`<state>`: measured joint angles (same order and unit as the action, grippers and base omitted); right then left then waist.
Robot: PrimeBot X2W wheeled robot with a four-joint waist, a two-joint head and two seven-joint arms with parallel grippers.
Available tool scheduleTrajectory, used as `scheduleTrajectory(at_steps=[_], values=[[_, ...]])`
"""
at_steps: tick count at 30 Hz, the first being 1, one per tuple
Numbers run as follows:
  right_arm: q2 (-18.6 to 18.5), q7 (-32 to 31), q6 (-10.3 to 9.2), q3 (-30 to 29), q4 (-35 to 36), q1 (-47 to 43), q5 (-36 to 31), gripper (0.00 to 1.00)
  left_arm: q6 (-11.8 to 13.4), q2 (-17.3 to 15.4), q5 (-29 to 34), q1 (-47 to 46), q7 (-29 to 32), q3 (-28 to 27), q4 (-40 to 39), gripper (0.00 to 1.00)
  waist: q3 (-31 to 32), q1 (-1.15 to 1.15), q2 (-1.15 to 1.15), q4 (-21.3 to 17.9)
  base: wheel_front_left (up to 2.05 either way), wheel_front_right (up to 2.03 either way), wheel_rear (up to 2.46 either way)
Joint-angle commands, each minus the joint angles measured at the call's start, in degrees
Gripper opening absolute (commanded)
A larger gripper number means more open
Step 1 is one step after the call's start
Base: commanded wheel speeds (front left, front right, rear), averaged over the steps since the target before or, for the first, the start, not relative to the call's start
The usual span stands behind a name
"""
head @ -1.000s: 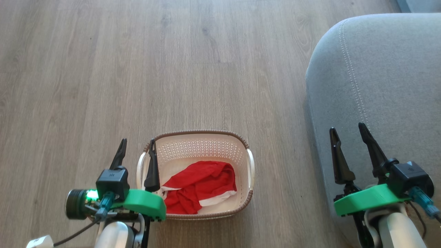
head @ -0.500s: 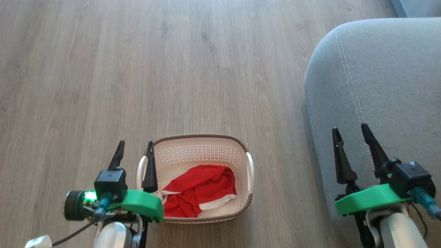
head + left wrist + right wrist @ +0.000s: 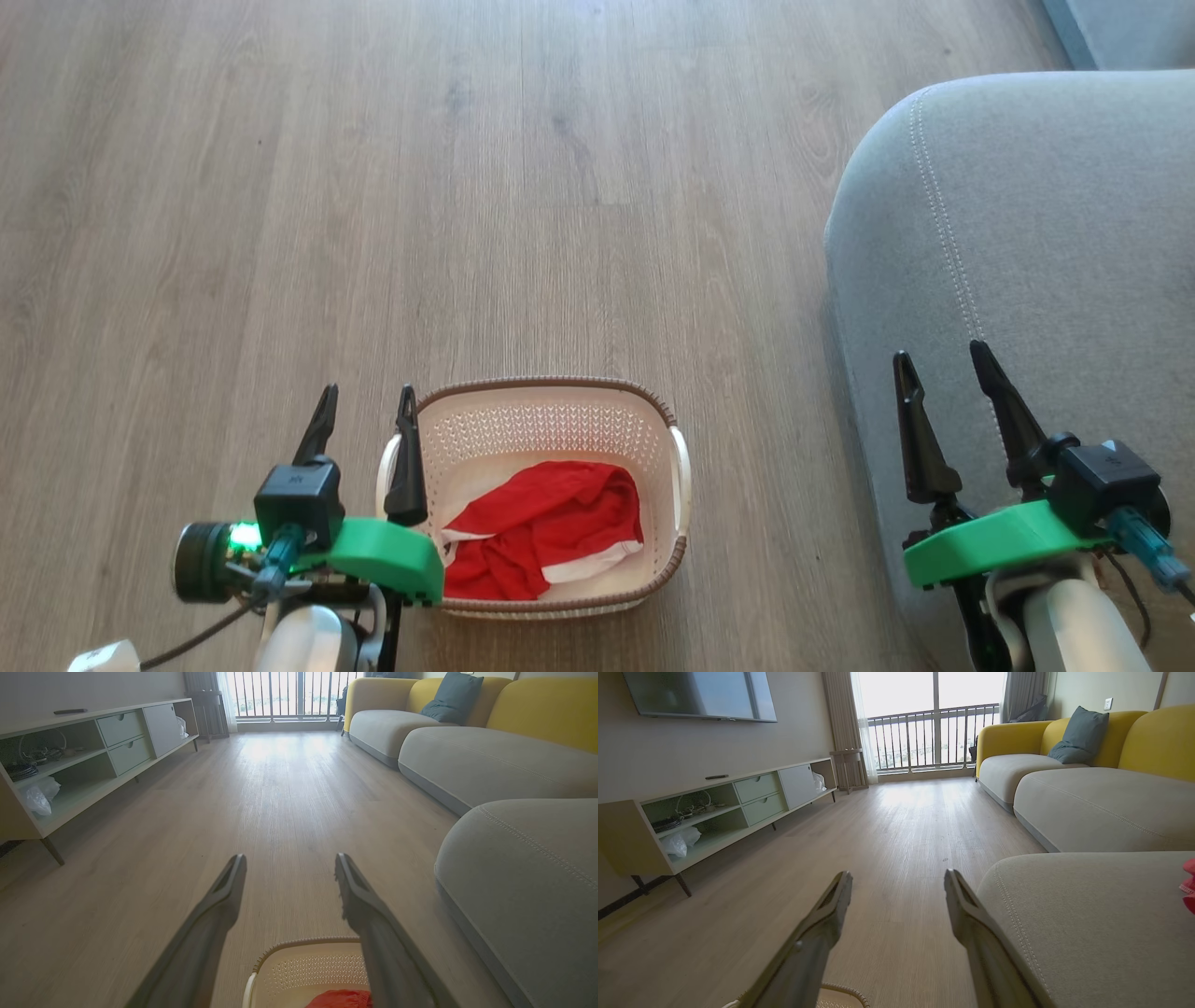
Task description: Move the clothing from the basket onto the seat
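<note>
Two grippers hang with fingers spread wide and nothing between them: the left gripper (image 3: 367,397) by the left handle of the cream laundry basket (image 3: 546,383), its inner finger crossing the rim, and the right gripper (image 3: 939,355) over the near edge of the grey sofa seat (image 3: 1055,233). The red clothing (image 3: 551,527), white-edged, lies crumpled inside the basket, which stands on the wooden floor (image 3: 467,187) apart from the seat. A sliver of red fabric (image 3: 1189,884) rests on the seat.
</note>
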<state>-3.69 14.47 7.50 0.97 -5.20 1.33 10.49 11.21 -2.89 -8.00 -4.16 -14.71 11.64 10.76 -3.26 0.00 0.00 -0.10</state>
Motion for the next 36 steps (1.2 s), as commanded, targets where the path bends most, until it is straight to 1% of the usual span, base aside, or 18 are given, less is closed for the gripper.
scheduleTrajectory(at_steps=[1, 12, 17, 22, 29, 32, 36], values=[[-0.2, 0.5, -0.01, 1.6, 1.6, 0.4, 0.3, 1.00, 0.0, 0.0, -0.3, -0.5, -0.3, -1.5, -1.6, 1.00, 0.1, 0.00, 0.00, 0.0, 0.00, 0.00, 0.00], [-0.2, 0.5, -0.01, 1.1, 1.7, 0.7, 0.9, 1.00, -0.2, 0.0, -0.5, -0.5, -0.3, -1.4, -1.6, 1.00, -0.5, 0.00, 0.00, -0.2, 0.00, 0.00, 0.00], [-0.1, 0.5, -0.01, 0.7, 1.6, 1.4, 0.7, 1.00, -1.0, 0.0, -0.4, -1.4, -0.3, -1.5, -1.6, 1.00, -3.0, 0.00, 0.00, -0.5, 0.00, 0.00, 0.00], [0.2, 0.5, -0.01, -1.6, 1.3, 3.4, 0.2, 1.00, -2.6, 0.0, 0.9, -3.7, -0.3, -0.8, -0.2, 1.00, -8.7, 0.00, 0.00, -1.3, 0.00, 0.00, 0.00], [0.7, 0.5, -0.01, -4.1, 2.7, 6.9, 0.2, 1.00, -5.1, 0.0, 5.0, -8.8, -0.3, 0.4, 6.0, 1.00, -19.4, 0.00, 0.00, -4.4, 0.00, 0.00, 0.00], [0.8, 0.5, -0.01, -4.9, 3.9, 8.5, 1.6, 1.00, -6.6, -1.0, 7.4, -12.4, -0.3, 1.6, 8.5, 1.00, -25.4, 0.00, 0.00, -6.2, 0.00, 0.00, 0.00], [0.8, 0.5, -0.01, -4.3, 5.1, 10.5, 2.7, 1.00, -8.6, -3.3, 10.0, -18.4, -0.3, 4.4, 13.9, 1.00, -32.9, 0.00, 0.00, -8.6, 0.00, 0.00, 0.00]])
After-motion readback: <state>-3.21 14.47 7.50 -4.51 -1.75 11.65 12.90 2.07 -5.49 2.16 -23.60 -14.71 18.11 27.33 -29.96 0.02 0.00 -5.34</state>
